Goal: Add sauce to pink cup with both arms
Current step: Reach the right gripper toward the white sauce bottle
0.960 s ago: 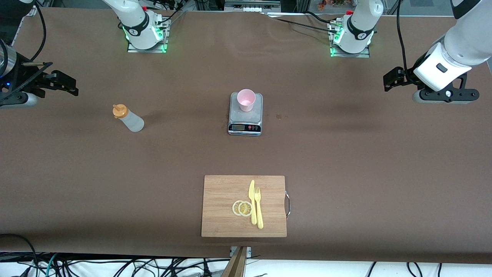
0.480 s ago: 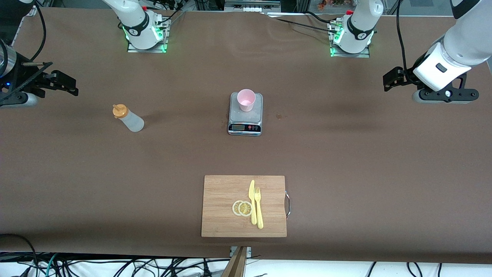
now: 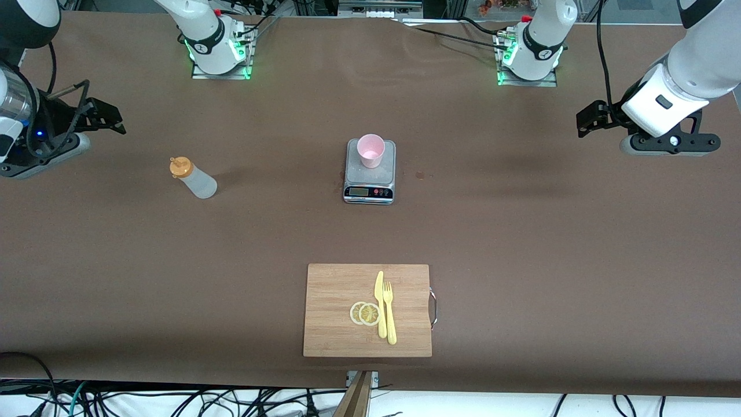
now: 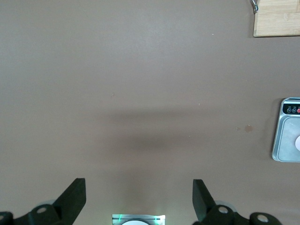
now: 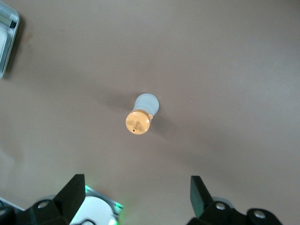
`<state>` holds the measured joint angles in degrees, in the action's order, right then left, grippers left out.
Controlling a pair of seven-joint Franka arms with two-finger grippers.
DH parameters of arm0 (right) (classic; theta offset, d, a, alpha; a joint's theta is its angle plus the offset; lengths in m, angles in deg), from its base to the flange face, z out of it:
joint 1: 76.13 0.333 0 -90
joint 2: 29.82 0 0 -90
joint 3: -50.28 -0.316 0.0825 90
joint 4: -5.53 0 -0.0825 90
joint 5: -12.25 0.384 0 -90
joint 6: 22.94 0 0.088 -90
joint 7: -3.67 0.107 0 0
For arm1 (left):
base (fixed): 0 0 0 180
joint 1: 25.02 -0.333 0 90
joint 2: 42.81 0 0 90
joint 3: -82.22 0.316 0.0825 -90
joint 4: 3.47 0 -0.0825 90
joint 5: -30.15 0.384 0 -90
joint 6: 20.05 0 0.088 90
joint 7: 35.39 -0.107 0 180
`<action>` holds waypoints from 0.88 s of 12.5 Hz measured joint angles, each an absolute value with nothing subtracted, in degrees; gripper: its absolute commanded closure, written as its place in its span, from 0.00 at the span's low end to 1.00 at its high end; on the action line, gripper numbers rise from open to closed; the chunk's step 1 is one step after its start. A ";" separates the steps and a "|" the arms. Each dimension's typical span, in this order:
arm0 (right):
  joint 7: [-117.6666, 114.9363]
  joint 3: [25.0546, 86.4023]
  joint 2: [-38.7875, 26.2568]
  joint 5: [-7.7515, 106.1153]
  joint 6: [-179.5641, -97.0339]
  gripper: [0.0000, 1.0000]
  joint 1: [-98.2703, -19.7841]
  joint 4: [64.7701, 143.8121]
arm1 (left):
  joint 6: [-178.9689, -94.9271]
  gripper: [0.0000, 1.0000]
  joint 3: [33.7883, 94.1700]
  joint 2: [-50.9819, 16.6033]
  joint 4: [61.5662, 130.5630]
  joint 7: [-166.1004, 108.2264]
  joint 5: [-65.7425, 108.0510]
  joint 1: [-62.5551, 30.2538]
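Translucent whitish squeeze bottle with orange cap [image 3: 193, 178] is standing on brown worktop [image 3: 521, 231] toward right arm's end. Pale pink plastic cup [image 3: 370, 150] is sitting on silver scale [image 3: 370, 178] mid-worktop. Right claw [image 3: 106, 116] and left claw [image 3: 589, 120] are hanging over the worktop ends, both released, grasping nothing.

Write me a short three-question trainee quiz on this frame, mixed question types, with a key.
1. True or false: the pink cup stands on the scale.
2. Which gripper is at the sauce bottle's end of the table? A) left gripper B) right gripper
3. Fill in: the yellow knife and fork lie on the ____, beside two lemon slices.

Key:
1. True.
2. B; it is open and holds nothing, and the bottle stands upright on the table. The left gripper, also open and holding nothing, is up at the other end.
3. Cutting board.
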<state>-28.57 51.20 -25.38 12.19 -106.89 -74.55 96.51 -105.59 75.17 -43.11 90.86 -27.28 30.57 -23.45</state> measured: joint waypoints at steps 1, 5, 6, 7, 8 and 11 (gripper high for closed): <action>-33.53 51.90 -25.38 13.04 -106.57 0.01 -74.53 96.52 | -105.59 0.00 75.17 -43.11 90.86 -27.28 30.57 -23.45; -51.83 58.76 -25.29 20.04 -104.87 0.01 -74.71 98.03 | -105.58 0.00 75.19 -43.11 90.87 -27.28 30.57 -23.46; -55.62 60.28 -25.14 21.75 -104.83 0.01 -74.83 98.84 | -105.59 0.00 75.19 -43.11 90.86 -27.28 30.57 -23.46; -58.87 61.18 -24.82 23.24 -104.88 0.01 -75.22 99.62 | -105.59 0.00 75.18 -43.11 90.87 -27.28 30.57 -23.45; -61.86 61.63 -24.25 24.55 -105.08 0.01 -75.73 100.41 | -105.58 0.00 75.18 -43.11 90.87 -27.28 30.57 -23.45; -67.05 61.75 -22.89 27.73 -107.30 0.01 -76.73 104.50 | -105.59 0.00 75.17 -43.11 90.87 -27.28 30.57 -23.45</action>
